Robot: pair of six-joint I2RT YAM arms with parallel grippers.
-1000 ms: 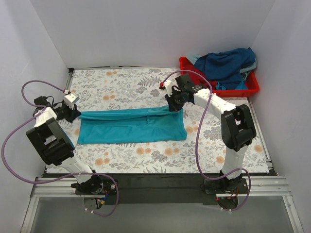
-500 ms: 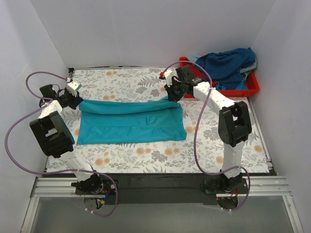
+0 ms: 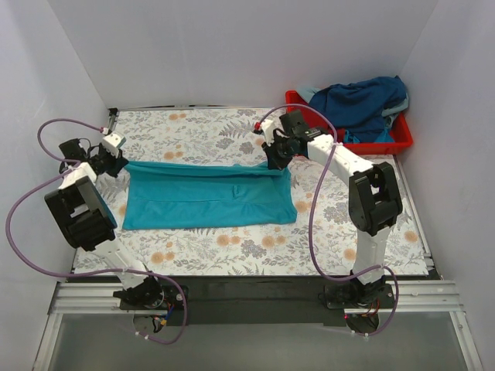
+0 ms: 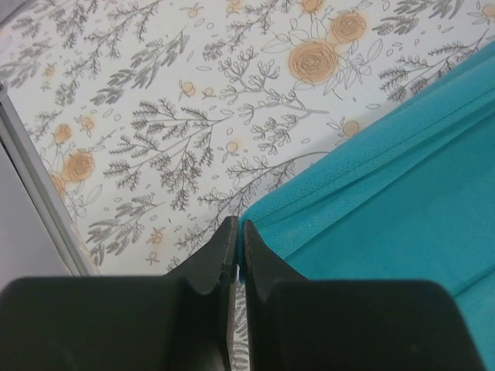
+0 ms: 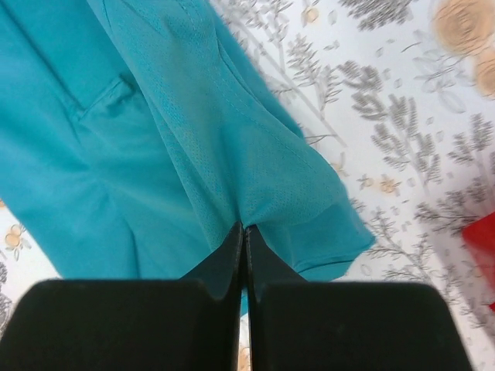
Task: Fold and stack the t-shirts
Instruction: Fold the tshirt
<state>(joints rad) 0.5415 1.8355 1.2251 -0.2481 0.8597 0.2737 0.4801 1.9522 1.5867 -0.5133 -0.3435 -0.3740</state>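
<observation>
A teal-turquoise t-shirt lies folded lengthwise across the middle of the floral table. My left gripper is shut on the shirt's far-left corner; in the left wrist view the gripper pinches the cloth's edge. My right gripper is shut on the far-right corner; in the right wrist view the gripper nips a fold of the teal cloth. The shirt's far edge is stretched taut between both grippers. More shirts, navy blue and teal, are heaped in the tray.
A red plastic tray stands at the table's back right corner, its edge showing in the right wrist view. White walls close the table on three sides. A metal rail runs along the left table edge.
Both grippers have carried the shirt's far edge toward the back of the table, widening the cloth. In the last half second they moved only slightly.
</observation>
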